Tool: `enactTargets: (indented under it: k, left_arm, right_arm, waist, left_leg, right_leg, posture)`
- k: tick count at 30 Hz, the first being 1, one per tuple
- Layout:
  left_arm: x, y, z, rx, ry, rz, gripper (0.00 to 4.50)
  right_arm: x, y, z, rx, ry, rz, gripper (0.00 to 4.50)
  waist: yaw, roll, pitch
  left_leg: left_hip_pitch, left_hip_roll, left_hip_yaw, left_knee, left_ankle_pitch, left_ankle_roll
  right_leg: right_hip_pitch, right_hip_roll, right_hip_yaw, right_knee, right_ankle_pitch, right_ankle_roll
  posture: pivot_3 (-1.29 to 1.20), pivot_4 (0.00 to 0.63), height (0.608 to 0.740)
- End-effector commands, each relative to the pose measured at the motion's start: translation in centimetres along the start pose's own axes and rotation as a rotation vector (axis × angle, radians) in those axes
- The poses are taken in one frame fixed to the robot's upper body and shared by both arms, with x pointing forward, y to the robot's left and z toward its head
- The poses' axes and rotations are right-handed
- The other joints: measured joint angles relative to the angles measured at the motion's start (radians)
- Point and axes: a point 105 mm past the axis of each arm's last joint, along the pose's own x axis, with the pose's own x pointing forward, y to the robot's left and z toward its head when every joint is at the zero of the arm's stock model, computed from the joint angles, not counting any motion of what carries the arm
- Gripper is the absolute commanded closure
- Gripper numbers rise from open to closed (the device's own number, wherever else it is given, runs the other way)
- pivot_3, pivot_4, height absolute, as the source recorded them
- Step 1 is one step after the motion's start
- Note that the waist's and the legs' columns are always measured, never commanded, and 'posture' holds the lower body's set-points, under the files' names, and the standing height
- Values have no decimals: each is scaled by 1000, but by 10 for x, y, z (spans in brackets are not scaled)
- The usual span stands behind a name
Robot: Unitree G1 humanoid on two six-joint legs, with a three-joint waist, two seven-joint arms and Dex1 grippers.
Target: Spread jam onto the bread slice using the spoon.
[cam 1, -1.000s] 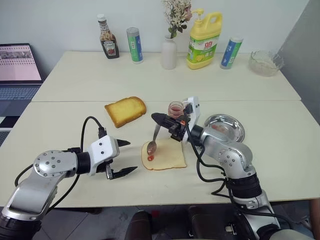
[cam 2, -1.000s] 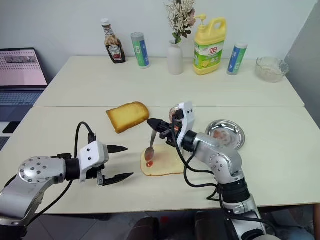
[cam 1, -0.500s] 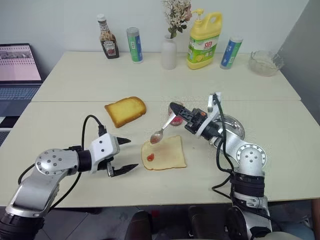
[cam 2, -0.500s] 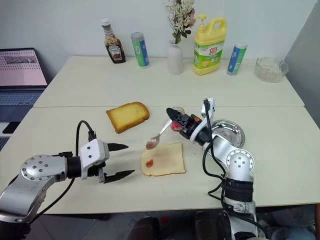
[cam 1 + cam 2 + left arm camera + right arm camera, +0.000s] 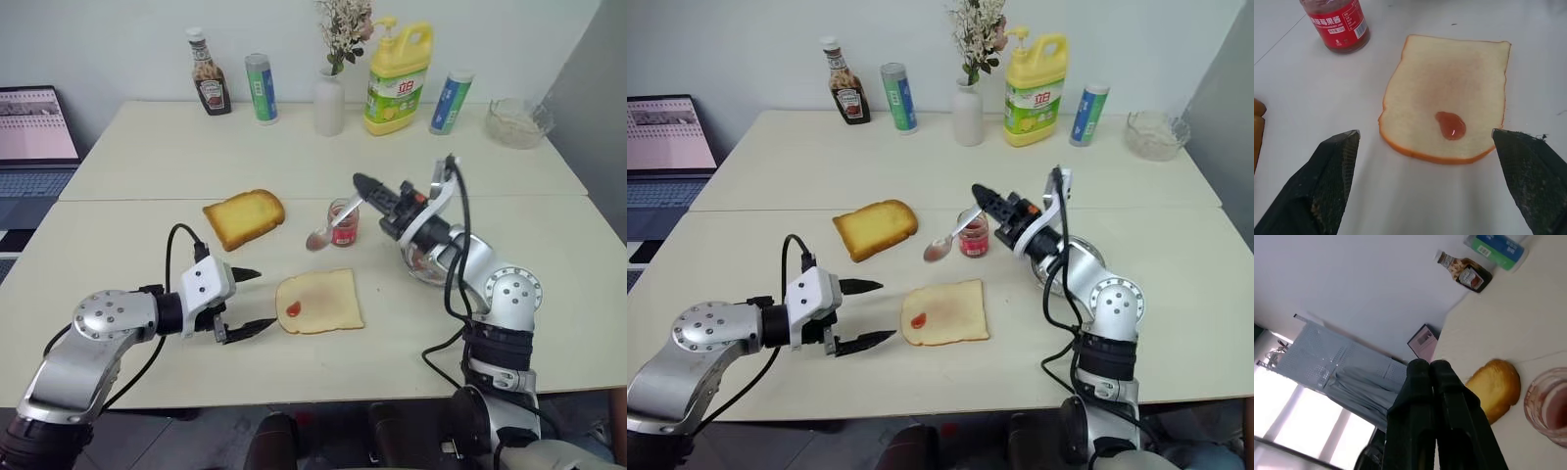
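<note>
The bread slice (image 5: pixel 323 301) lies flat near the table's front, with a small red blob of jam (image 5: pixel 292 309) close to its left edge. Just behind it stands the small glass jam jar (image 5: pixel 344 223). My right gripper (image 5: pixel 364 184) is shut on the handle of the spoon (image 5: pixel 330 229), holding it in the air with its bowl tilted down to the left of the jar. My left gripper (image 5: pixel 263 299) rests open just left of the bread. In the left wrist view its fingers (image 5: pixel 1332 176) frame the bread (image 5: pixel 1459 88) and jam (image 5: pixel 1451 125).
A thick golden toast (image 5: pixel 244 215) lies left of the jar. A steel dish (image 5: pixel 419 266) sits partly behind my right arm. Along the back stand a sauce bottle (image 5: pixel 205 75), two cans, a vase (image 5: pixel 328 102), a yellow detergent bottle (image 5: pixel 397 69) and a glass bowl (image 5: pixel 515 121). A laptop (image 5: pixel 34 127) is at far left.
My right gripper lifted the spoon off the bread and carried it back and to the right, beside the jar, rolling the wrist. A jam blob stayed on the bread. The left gripper kept still.
</note>
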Motion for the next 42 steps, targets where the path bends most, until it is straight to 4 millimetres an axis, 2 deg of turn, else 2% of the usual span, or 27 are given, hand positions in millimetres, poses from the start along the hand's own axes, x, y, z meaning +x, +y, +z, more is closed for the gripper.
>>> enactTargets:
  k: [1,7,12,18,21,24,29,33,38,40,42]
  left_arm:
    - [-14,2,4,43,19,-3,0]
    - [-22,-6,-16,106,129,-47,0]
    - [-15,-12,-9,107,99,-60,0]
    - [-12,-12,-4,111,92,-65,0]
    - [-12,-11,-2,104,83,-66,0]
    - [-11,-11,-1,87,70,-68,0]
    - [-13,-11,-6,96,92,-74,0]
    - [-14,-10,-9,98,98,-72,0]
    - [-15,-10,-10,101,102,-69,0]
    - [-15,-11,-10,101,103,-69,0]
    - [-15,-11,-10,101,101,-70,0]
  right_arm:
    - [4,16,-18,-100,69,73,4443]
    - [17,10,-49,-181,132,81,4443]
    - [25,-4,-67,-228,157,60,4443]
    - [29,-23,-79,-222,174,14,4443]
    - [19,-39,-80,-168,198,-46,4443]
    - [11,-45,-78,-87,199,-76,4443]
    - [-8,-56,-69,-108,209,-125,4443]
    - [-14,-54,-53,-111,175,-130,4443]
    - [-11,-44,-36,-63,102,-116,4443]
    - [-6,-38,-35,-48,91,-102,4443]
    - [1,-35,-42,-32,101,-93,4443]
  waist:
    - [-1,0,0]
    - [0,0,0]
    - [2,-1,0]
    - [2,-1,-1]
    - [2,-1,-1]
    - [2,-1,-1]
    - [1,-1,-1]
    - [2,-1,-1]
    - [1,-1,-1]
    - [1,-1,-1]
    - [1,-1,-1]
  left_leg:
    - [0,0,0,0,0,0]
    - [0,0,0,0,0,0]
    - [0,0,0,1,0,0]
    - [0,0,0,1,0,0]
    - [0,0,0,1,0,0]
    - [0,0,0,1,0,0]
    - [0,0,0,1,0,0]
    - [0,0,0,1,0,0]
    - [0,0,0,1,0,0]
    - [0,0,0,1,0,0]
    - [0,0,0,1,0,0]
  right_leg:
    - [0,0,0,0,0,0]
    - [0,0,0,0,0,0]
    - [0,0,0,0,0,0]
    - [0,0,0,0,0,0]
    - [0,0,0,0,0,0]
    - [0,0,0,0,0,0]
    - [0,0,0,0,0,0]
    - [0,0,0,0,0,0]
    - [0,0,0,0,0,0]
    - [0,0,0,0,0,0]
    - [0,0,0,0,0,0]
  posture:
    - [0,150,740]
    - [0,150,740]
    - [0,150,740]
    - [0,150,740]
    - [0,150,740]
    - [0,150,740]
    - [0,150,740]
    - [0,150,740]
    - [0,150,740]
    - [0,150,740]
    - [0,150,740]
